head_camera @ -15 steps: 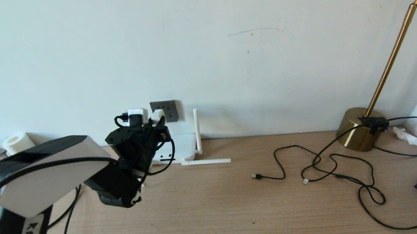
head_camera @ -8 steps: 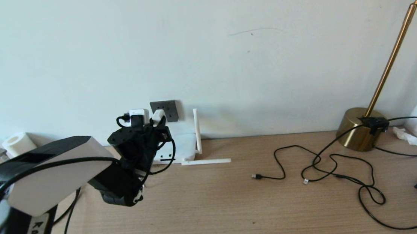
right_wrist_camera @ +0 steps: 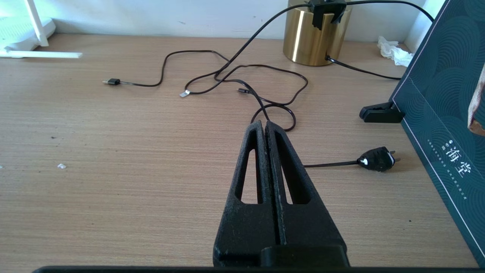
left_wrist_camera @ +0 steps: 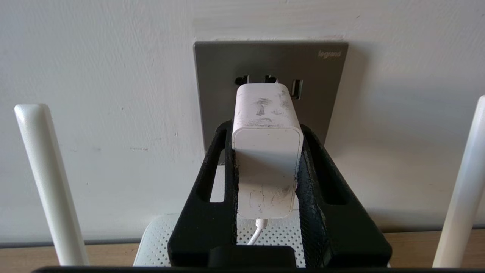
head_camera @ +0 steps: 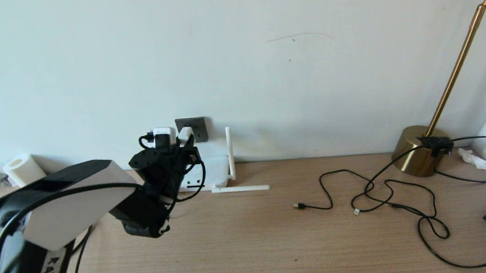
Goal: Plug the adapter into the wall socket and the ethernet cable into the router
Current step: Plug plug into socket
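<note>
My left gripper (left_wrist_camera: 267, 127) is shut on the adapter (left_wrist_camera: 265, 159), a scuffed white block with a thin white cord hanging from its back. Its front end sits right at the upper holes of the dark grey wall socket (left_wrist_camera: 223, 76); I cannot tell whether the pins are in. From the head view the adapter (head_camera: 184, 134) is level with the wall socket (head_camera: 198, 128). Below it lies the white router (head_camera: 213, 172) with stick antennas. A thicker black cable, likely the ethernet cable (head_camera: 77, 258), runs under my left arm, its plug end hidden. My right gripper (right_wrist_camera: 264, 123) hovers shut and empty over the table.
One router antenna (head_camera: 229, 153) stands upright and another (head_camera: 240, 189) lies flat on the table. Thin black cables (head_camera: 388, 189) sprawl from the brass lamp base (head_camera: 418, 152) at the right. A dark box (right_wrist_camera: 447, 113) and a black plug (right_wrist_camera: 377, 159) lie at the far right.
My left arm has shifted a little to the right and toward the wall, bringing the adapter closer to the socket. The right gripper has stayed put.
</note>
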